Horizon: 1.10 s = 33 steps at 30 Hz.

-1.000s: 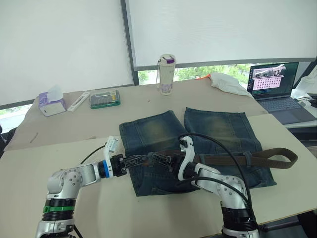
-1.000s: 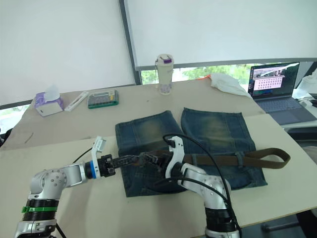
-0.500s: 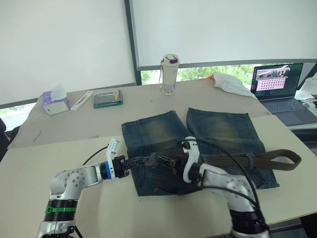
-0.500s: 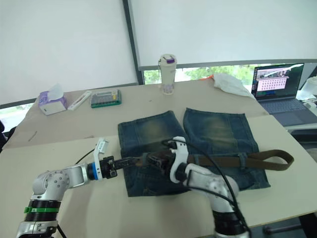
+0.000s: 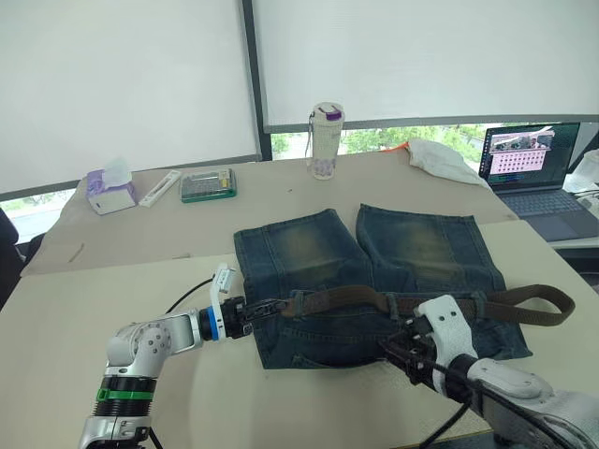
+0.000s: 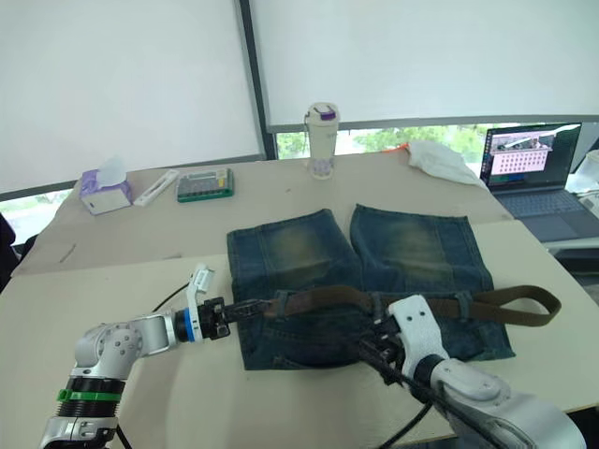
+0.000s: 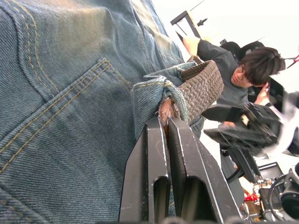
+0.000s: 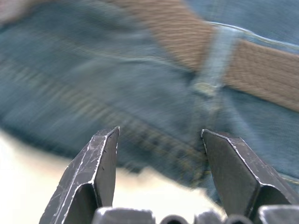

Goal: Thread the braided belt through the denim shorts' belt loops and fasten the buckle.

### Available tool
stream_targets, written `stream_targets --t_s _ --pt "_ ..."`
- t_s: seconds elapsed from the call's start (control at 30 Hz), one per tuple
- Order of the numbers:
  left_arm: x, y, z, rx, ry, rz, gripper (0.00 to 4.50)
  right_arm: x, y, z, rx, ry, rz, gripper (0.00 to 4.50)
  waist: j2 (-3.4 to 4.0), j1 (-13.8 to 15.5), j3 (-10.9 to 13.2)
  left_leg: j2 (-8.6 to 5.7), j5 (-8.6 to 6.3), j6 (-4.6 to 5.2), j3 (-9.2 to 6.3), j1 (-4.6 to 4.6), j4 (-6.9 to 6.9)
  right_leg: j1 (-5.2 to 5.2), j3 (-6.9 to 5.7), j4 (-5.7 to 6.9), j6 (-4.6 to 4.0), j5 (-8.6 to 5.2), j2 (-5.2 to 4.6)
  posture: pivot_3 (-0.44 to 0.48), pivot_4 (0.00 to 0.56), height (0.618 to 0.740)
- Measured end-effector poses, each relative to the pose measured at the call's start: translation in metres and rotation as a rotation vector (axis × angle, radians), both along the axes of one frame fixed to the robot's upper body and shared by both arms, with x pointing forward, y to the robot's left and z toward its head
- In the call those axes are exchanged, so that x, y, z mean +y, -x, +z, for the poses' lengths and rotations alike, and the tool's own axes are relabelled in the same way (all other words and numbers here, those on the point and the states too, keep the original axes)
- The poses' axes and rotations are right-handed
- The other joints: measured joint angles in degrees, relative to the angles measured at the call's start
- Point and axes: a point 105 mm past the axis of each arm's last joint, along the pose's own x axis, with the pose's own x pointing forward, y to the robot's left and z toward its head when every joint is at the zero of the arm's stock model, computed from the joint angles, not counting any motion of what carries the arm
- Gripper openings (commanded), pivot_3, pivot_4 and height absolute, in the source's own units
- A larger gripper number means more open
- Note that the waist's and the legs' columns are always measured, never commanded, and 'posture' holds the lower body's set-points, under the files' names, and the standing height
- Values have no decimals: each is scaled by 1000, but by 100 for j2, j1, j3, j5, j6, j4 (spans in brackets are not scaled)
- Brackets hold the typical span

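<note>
Left claw [image 7: 163, 122] pinched tight on braided belt [image 5: 356, 297] tip at a belt loop [image 7: 152, 93], likely to feed it through denim shorts [image 5: 309, 243] flat on tabletop [image 5: 140, 271]; right claw [image 8: 161, 140] wide open, empty.

buckle: not discernible | braided belt [image 5: 440, 303]: partly hidden under belt loops [image 6: 462, 305] | right wrist view: blurred

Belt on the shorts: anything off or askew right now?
The braided belt runs through the belt loops, but its far end overhangs the denim shorts in a loose loop. The left gripper pinches the tip at a loop. Nothing is fastened.
</note>
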Motion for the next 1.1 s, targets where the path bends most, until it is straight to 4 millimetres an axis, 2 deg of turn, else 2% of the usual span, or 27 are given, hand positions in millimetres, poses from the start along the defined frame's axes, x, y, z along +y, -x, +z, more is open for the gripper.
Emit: stream_targets --t_s 0.03,0.17,0.37,0.43,0.5,0.57,0.67,0.73,0.83,0.9,0.97,1.1 --pt "-2 1 -1 2 -4 -8 0 -1 -4 -2 8 -13 -25 3128 1 7 0 0 0 0 0 -1 0 -1 0 0 -1 0 0 0 150 740" --pt "-7 3 -5 7 -12 -28 0 -4 -12 -6 34 9 -59 2109 1 7 -1 -1 0 0 -1 0 0 0 -1 -1 -1 1 0 0 150 740" --pt "-20 5 -6 11 9 -61 0 -9 -15 -7 32 106 -45 68 -9 17 -8 -2 0 1 -3 4 3 11 -4 -4 -2 1 0 0 150 740" --pt "-20 4 -5 4 -2 -66 0 -14 -16 -6 25 130 -55 29 -10 27 -7 -5 -1 2 -3 3 6 11 -4 -4 -1 1 0 0 150 740" --pt "-10 4 -5 -4 -35 -65 0 -20 -18 -5 17 156 -71 29 -10 25 -7 -5 -1 2 -3 3 6 8 -5 -2 -1 1 0 0 150 740" --pt "14 0 -8 -9 -100 -29 0 -24 -18 -5 14 165 -87 29 -9 4 -8 -1 1 -2 -2 6 1 4 -7 0 -2 1 4 0 150 740" --pt "75 -13 -14 17 -187 135 0 -28 -19 -3 5 161 -111 29 -7 8 -8 -2 2 -3 -3 9 -6 4 -20 -3 -2 1 5 0 150 740" --pt "126 -28 -17 48 -210 317 0 -28 -21 -3 -3 110 -146 29 -26 13 -3 -3 2 -3 -5 10 -6 4 -33 -4 -4 3 6 0 150 740" --pt "177 -37 -14 39 -249 491 0 -21 -26 -3 -8 44 -175 29 -41 -5 -5 -5 2 -3 -8 11 -8 -1 -40 -3 -8 5 6 0 150 740" --pt "202 -36 -17 45 -274 570 0 -14 -31 -2 -15 3 -179 29 -35 -20 -6 -6 2 -4 -7 13 -17 -6 -37 1 -8 5 3 0 150 740" --pt "217 -34 -19 49 -281 616 0 -5 -35 -1 -19 -34 -177 29 -35 -53 -6 -4 5 -9 -7 11 -21 -15 -37 10 -8 5 3 0 150 740" --pt "235 -30 -21 42 -303 668 0 15 -44 1 -20 -107 -149 29 -34 -139 -6 0 8 -14 -8 5 -27 -37 -16 52 -8 5 1 0 150 740"
